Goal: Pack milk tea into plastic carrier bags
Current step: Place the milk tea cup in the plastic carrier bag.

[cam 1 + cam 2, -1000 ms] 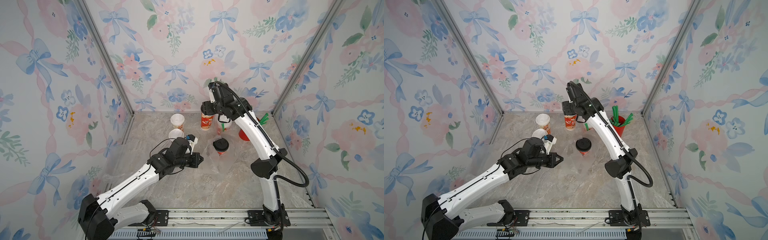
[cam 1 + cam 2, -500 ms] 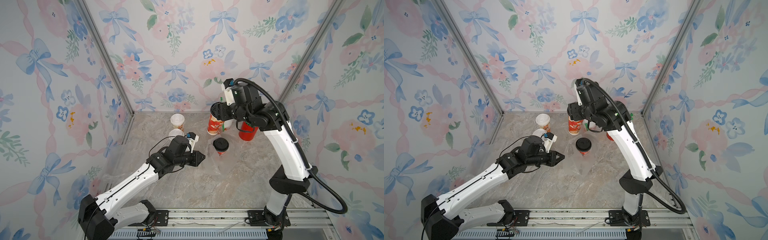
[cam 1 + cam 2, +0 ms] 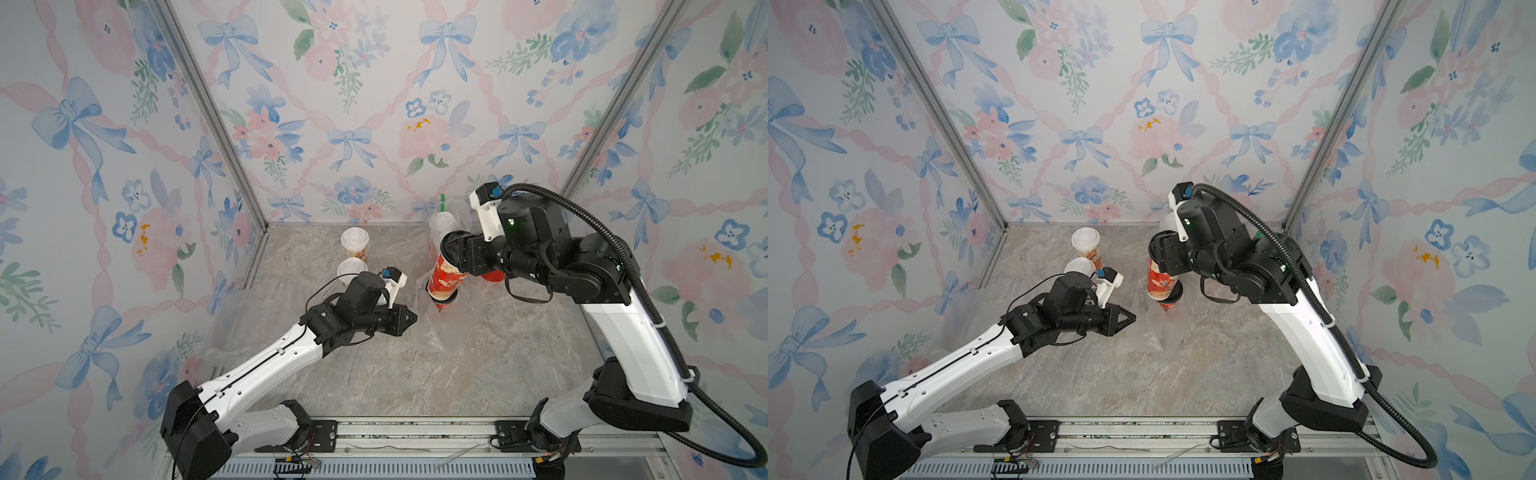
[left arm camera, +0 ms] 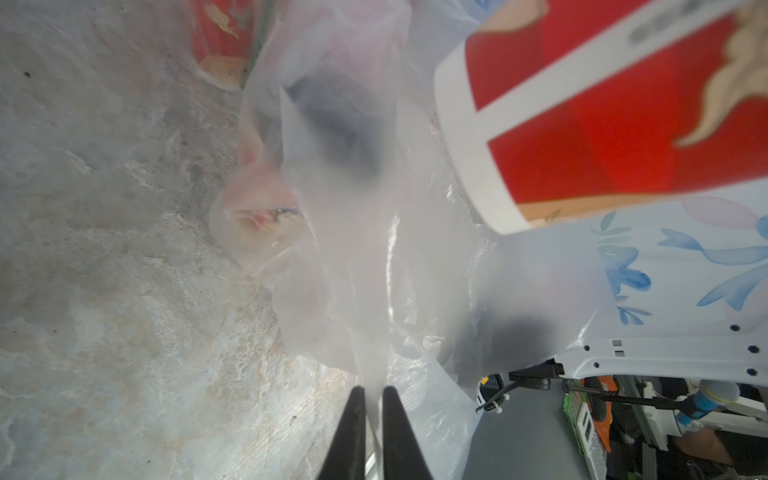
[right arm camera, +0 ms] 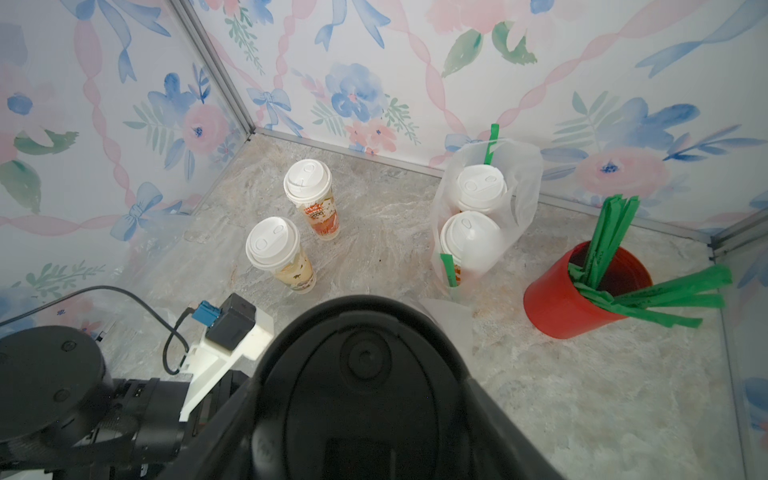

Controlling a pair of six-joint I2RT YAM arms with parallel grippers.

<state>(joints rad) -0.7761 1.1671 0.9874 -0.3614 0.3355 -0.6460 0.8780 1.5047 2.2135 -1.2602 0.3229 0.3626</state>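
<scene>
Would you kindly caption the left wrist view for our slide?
Left gripper pinching a clear carrier bag with one black-lidded cup inside, a red-printed cup alongside.

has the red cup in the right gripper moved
Yes: the red cup came forward from the back wall, now above the black-lidded cup in the bag.

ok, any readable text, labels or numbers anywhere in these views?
Nothing can be read.
red cup: grey print on its white band, too blurred to read.
white-lidded cups: printed artwork on the sides, too small to read.
</scene>
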